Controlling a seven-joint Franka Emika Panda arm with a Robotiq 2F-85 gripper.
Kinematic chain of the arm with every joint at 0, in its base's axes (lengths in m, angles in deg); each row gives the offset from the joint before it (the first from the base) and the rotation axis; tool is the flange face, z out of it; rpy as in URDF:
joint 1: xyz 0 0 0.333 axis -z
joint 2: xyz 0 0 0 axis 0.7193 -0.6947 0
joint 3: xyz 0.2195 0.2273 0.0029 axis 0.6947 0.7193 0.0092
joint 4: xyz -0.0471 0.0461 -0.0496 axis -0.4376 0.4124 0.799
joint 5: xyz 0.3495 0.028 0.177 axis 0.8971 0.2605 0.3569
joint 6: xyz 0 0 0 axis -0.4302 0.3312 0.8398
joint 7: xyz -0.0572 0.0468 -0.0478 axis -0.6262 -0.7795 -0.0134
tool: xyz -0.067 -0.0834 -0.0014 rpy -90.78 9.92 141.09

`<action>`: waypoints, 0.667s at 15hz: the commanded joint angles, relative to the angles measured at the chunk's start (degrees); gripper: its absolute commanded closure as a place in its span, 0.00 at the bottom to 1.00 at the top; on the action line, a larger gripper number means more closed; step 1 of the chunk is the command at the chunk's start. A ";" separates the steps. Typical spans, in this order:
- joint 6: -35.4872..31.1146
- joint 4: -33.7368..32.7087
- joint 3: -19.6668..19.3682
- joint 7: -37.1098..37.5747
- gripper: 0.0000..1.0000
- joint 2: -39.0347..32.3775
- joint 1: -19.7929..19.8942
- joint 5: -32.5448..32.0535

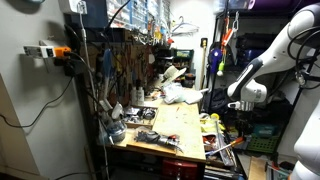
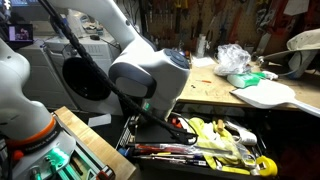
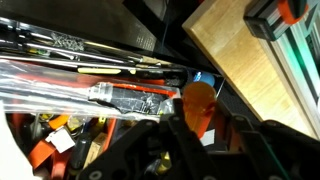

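My gripper reaches down into an open drawer full of hand tools. In the wrist view a rounded orange piece, like a tool handle, stands between the two dark fingers, which press against both its sides. A clear plastic pack with a tool lies just beside it, with red and black tools around it. In both exterior views the arm bends down over the drawer, and in the second it hides the fingers.
A wooden workbench carries tools and a crumpled plastic bag. A wooden board and a green-and-orange device lie beside the drawer. A white plastic object rests on the bench. Tools hang on the back wall.
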 commanded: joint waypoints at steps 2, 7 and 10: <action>7.68 0.22 -1.09 -2.60 0.88 5.01 -0.03 -2.98; 17.20 -2.09 -1.61 -8.26 0.88 7.16 -0.33 -2.36; 23.14 -4.35 -1.99 -11.52 0.88 7.56 -0.50 -1.39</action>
